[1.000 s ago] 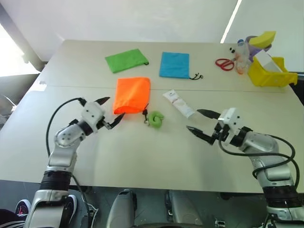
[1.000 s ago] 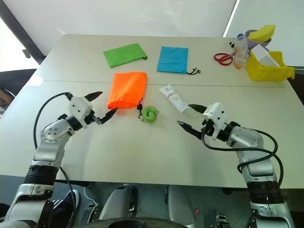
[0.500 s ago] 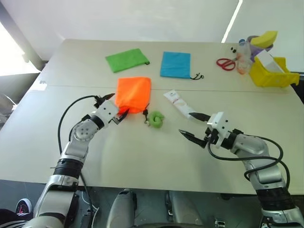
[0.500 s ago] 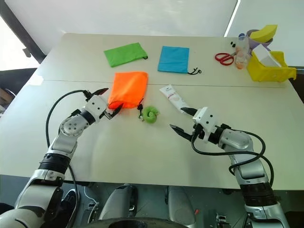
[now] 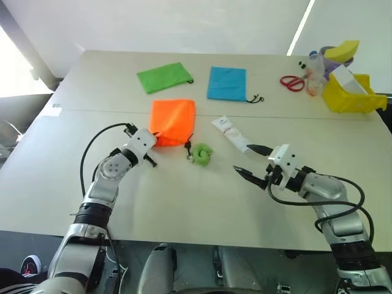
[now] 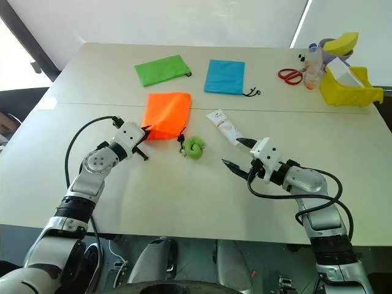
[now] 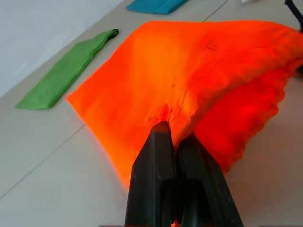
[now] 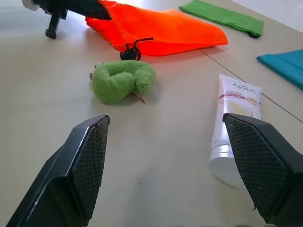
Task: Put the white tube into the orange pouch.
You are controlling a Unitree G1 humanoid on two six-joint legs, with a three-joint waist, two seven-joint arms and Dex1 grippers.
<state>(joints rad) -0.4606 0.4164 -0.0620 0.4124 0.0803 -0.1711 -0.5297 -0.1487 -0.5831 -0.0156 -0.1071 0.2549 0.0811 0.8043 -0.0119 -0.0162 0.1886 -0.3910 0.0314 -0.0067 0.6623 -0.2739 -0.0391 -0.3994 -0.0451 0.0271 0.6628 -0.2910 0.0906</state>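
Observation:
The orange pouch (image 5: 173,121) lies flat mid-table, its dark cord leading to a green fuzzy ball (image 5: 202,153) at its near right. My left gripper (image 5: 152,141) is shut on the pouch's near left corner; in the left wrist view the black fingers (image 7: 161,142) pinch a fold of orange fabric (image 7: 189,71). The white tube (image 5: 231,133) lies right of the ball, cap toward me. My right gripper (image 5: 243,158) hovers open just in front of the tube's cap end, with nothing between its fingers; the tube (image 8: 234,123) lies close by one finger.
A green pouch (image 5: 162,77) and a blue pouch (image 5: 226,82) lie farther back. Red scissors (image 5: 291,82), a small bottle (image 5: 313,67) and a yellow bin (image 5: 352,98) stand at the far right corner. A seam (image 5: 92,112) crosses the table.
My left gripper reached the pouch's near left corner and went from open to shut on the fabric. The right gripper has stayed open and in place.

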